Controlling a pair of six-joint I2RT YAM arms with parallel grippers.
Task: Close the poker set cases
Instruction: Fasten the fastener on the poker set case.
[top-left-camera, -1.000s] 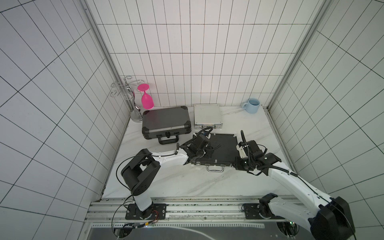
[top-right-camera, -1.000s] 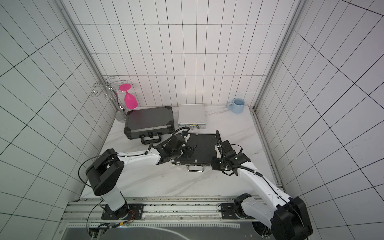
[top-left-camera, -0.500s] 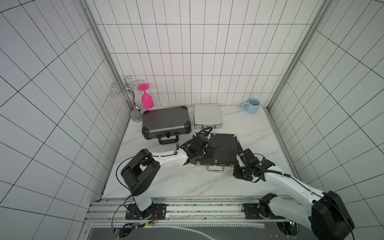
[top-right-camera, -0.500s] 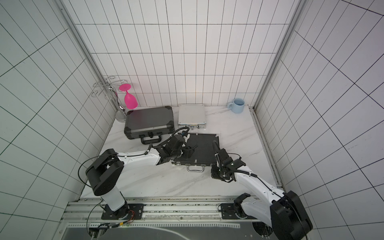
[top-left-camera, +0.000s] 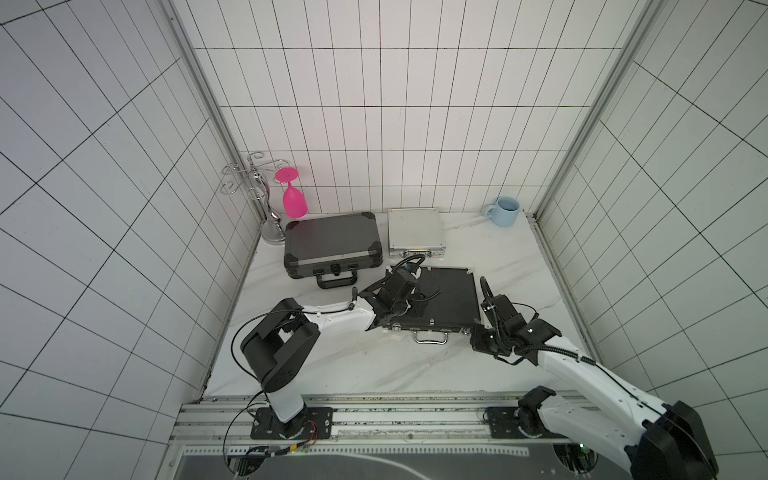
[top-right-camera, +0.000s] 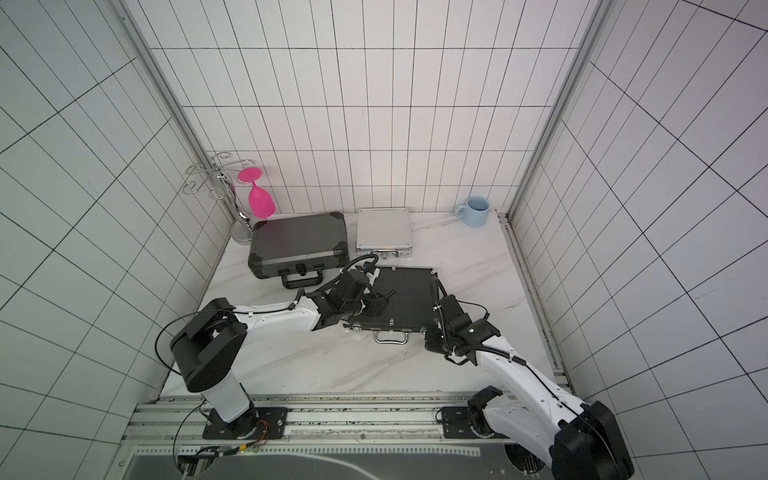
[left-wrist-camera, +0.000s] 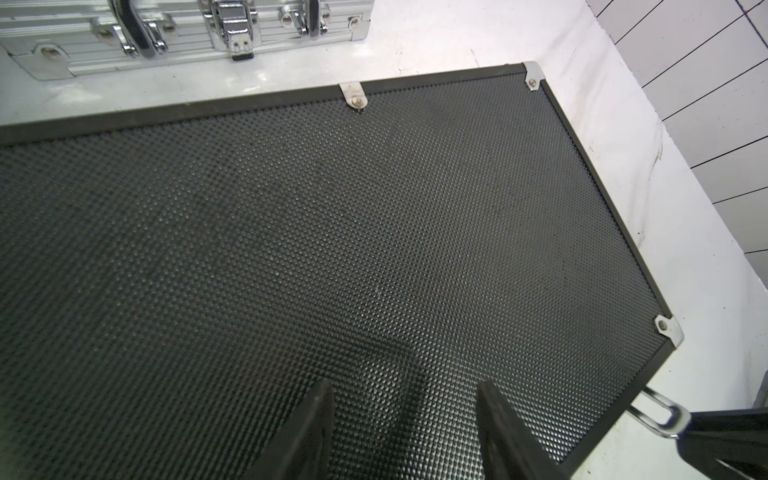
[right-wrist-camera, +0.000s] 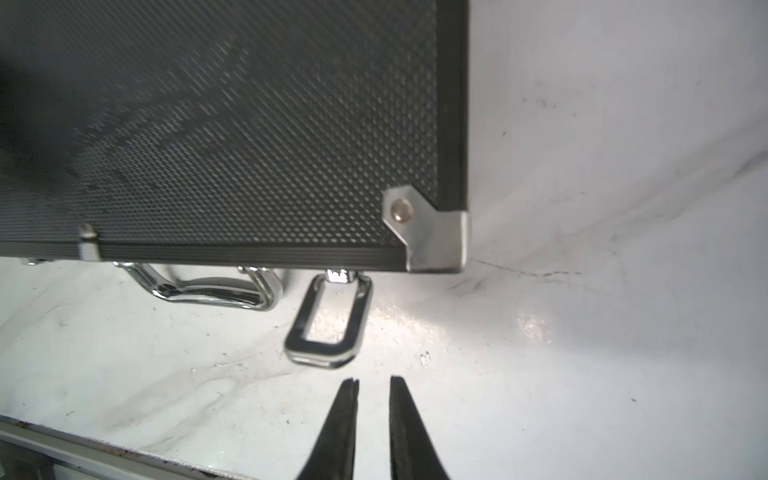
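The right pincer (right-wrist-camera: 374, 380) is hovering low over the desk (top-left-camera: 374, 361), just in front of the black textured case (top-left-camera: 451, 299). Its jaws are standing a slim gap apart and gripping nothing. Just beyond its tips, a chrome latch loop (right-wrist-camera: 328, 320) is sticking out from the case's front edge, beside the handle (right-wrist-camera: 208, 291). The case is lying flat mid-desk with its lid down. The left pincer (left-wrist-camera: 405, 386) is reaching over the lid, roughly half open and empty. Farther back, the dark grey case (top-left-camera: 330, 243) and the silver case (top-left-camera: 415, 235) are sitting closed, side by side near the wall.
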